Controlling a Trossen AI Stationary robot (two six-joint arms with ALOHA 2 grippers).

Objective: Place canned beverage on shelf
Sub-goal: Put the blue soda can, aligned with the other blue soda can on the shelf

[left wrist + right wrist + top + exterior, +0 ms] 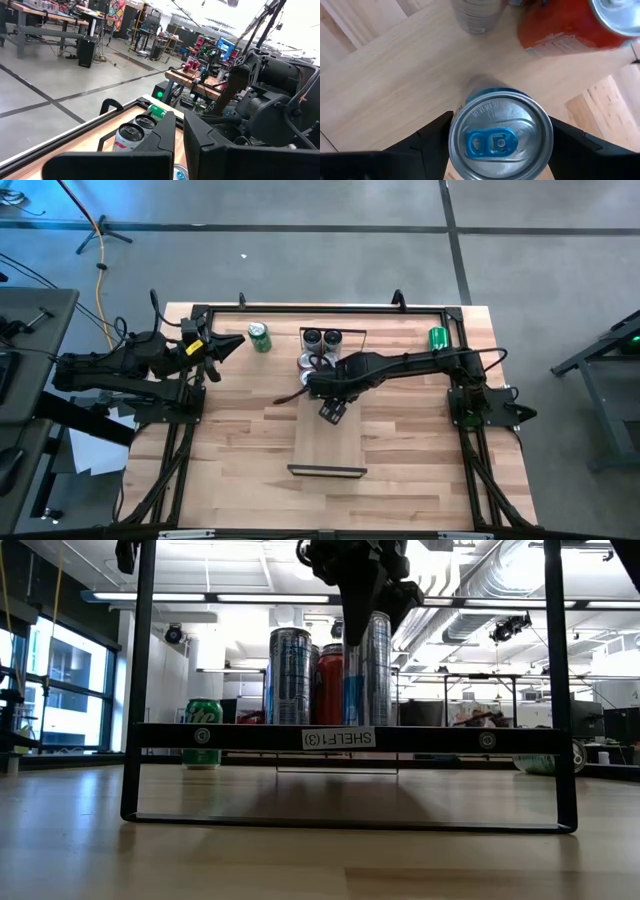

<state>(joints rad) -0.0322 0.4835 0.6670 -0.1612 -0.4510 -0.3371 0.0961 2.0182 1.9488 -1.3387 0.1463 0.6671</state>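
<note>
The shelf (325, 445) is a narrow pale board with dark end frames in the middle of the table; it also shows in the low view (340, 738). Two dark-topped cans (323, 337) and a red can (308, 362) stand at its far end. My right gripper (500, 150) is over the shelf, just nearer than the red can (570, 25), part open around a tall silver-blue can with a blue tab (500, 132), which stands upright in the low view (370, 670). My left gripper (232, 345) waits at the far left, shut and empty. My right gripper has the silver-blue can's upper wall just below the rim (456, 142) between its two fingers (432, 142), one on each side. The fingers come from above, pointing down. The can is upright over the shelf board; the shelf's front bar hides whether its base rests on it.
A green can (260, 337) stands on the table beside my left gripper, off the shelf. Another green can (438, 337) lies at the far right. A dark frame (320, 308) runs along the table's far edge. The near half of the shelf board is bare.
</note>
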